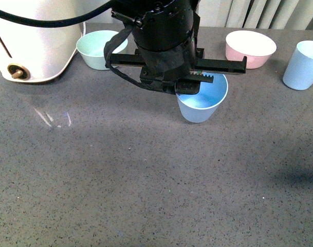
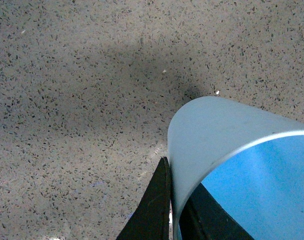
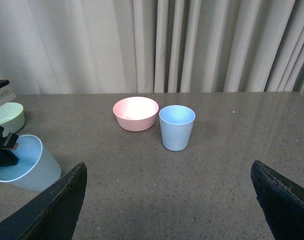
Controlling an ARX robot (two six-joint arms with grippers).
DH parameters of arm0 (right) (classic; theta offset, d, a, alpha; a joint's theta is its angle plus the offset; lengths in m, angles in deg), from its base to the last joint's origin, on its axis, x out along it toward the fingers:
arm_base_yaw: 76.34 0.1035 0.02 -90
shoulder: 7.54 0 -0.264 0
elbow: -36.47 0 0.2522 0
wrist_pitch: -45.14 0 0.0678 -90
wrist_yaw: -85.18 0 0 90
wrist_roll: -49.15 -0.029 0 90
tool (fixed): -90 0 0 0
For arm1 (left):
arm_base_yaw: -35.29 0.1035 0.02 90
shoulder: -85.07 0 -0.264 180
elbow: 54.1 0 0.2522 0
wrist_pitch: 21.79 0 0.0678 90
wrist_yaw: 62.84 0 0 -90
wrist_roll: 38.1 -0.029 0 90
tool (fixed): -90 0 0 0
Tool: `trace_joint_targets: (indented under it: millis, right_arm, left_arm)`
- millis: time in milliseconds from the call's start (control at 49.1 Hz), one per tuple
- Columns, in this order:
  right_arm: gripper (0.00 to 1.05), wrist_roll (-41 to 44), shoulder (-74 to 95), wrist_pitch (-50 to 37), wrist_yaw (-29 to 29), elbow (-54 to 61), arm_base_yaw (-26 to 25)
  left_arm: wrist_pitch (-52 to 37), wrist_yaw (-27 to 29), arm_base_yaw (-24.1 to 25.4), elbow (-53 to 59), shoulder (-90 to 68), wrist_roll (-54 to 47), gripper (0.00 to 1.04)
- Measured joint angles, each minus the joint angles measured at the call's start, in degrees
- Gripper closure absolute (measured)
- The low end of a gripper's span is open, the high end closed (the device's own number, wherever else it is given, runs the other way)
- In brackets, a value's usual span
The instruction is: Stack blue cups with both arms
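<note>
Left wrist view: firm clamping by the left jaws on the wall of the held blue cup (image 2: 216,135), with one black finger (image 2: 152,205) outside the rim and the other inside against the bright aqua lining. From the front, hanging under the bulky black left arm (image 1: 164,36), mouth tipped toward the camera; impossible to tell whether resting on the grey speckled desk (image 1: 146,180) or just off it. Right wrist view: wide spread of the right jaws, with two dark fingers (image 3: 52,210) far from each other and only bare desk between. Beyond them, upright on the desk, the second blue cup (image 3: 177,127), just beside a pink bowl (image 3: 136,113) and well apart from the held one. Farther back on the robot's left, a mint-green bowl (image 1: 99,49) near a white appliance (image 1: 33,41); behind the desk, pale curtains (image 3: 191,45).
</note>
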Motion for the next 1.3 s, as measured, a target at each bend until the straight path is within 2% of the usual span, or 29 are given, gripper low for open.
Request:
trace_joint_targets:
  millis: [408, 571, 815, 897, 1080, 1304]
  right_arm:
    - [0.09, 0.00, 0.00, 0.00, 0.00, 0.00, 0.00]
    - [0.09, 0.00, 0.00, 0.00, 0.00, 0.00, 0.00]
    - [0.09, 0.00, 0.00, 0.00, 0.00, 0.00, 0.00]
    - [0.09, 0.00, 0.00, 0.00, 0.00, -0.02, 0.00]
    - [0.09, 0.00, 0.00, 0.00, 0.00, -0.02, 0.00]
    - [0.09, 0.00, 0.00, 0.00, -0.02, -0.02, 0.00]
  left_arm:
    - [1.57, 0.24, -2.05, -0.98, -2.29, 1.29, 1.02]
    - [1.88, -0.26, -2.34, -1.09, -2.47, 1.86, 0.73]
    - [1.81, -0.90, -2.19, -1.09, -2.27, 2.60, 0.45]
    - [1.03, -0.74, -1.95, -1.03, -1.49, 2.67, 0.30]
    - [-1.25, -1.75, -1.07, 1.46, 3.28, 2.75, 0.07]
    - [-5.55, -3.19, 1.42, 7.28, 11.21, 2.60, 0.09]
